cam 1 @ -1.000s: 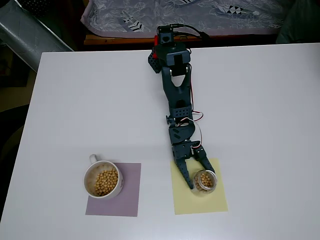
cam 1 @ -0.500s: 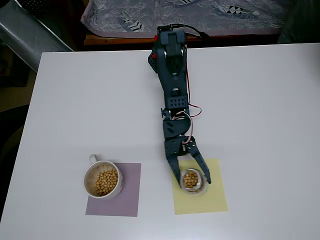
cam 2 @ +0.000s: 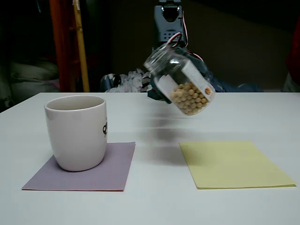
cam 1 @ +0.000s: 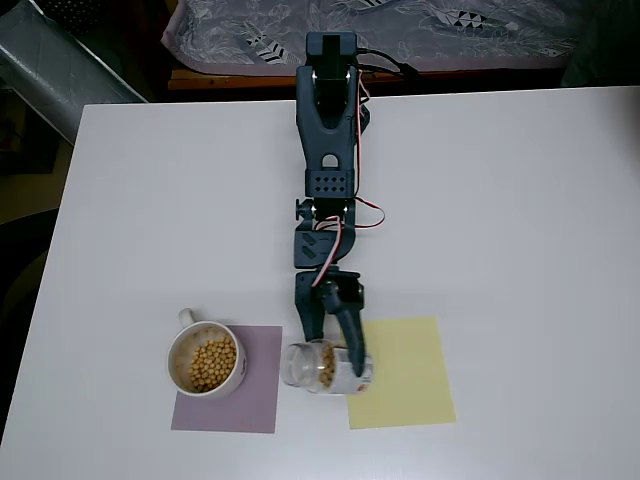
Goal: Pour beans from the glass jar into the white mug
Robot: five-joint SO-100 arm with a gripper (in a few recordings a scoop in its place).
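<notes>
Beans (cam 2: 188, 97), small, round and tan-yellow, sit in the lower end of the small clear glass jar (cam 2: 179, 80), which hangs in the air well above the white bench (cam 1: 520, 220), tilted with its open mouth toward the left of the fixed view and slightly upward. The dark two-finger gripper (cam 1: 333, 345) is clamped across the jar's body. In the overhead view the jar lies between the purple square mat (cam 1: 228, 395) and the yellow square mat (cam 1: 400, 372), its mouth just beside the purple mat's edge but not yet over the round white ceramic mug (cam 1: 207, 361). The mug stands upright on the purple mat and already contains a layer of beans (cam 1: 212, 364).

The step in hand appears to be the carry toward the mug with the tilt begun. To perform it well:

1. Hold the tilt at the present angle until the jar's mouth is above the mug's opening; tilting further now risks beans falling on the purple mat.
2. Keep the jar's mouth higher than the mug's rim to avoid striking it.
3. Rotate the wrist slowly, so the beans roll out in a controlled stream.
4. Maintain grip force; the smooth glass may slip as the load shifts.
</notes>
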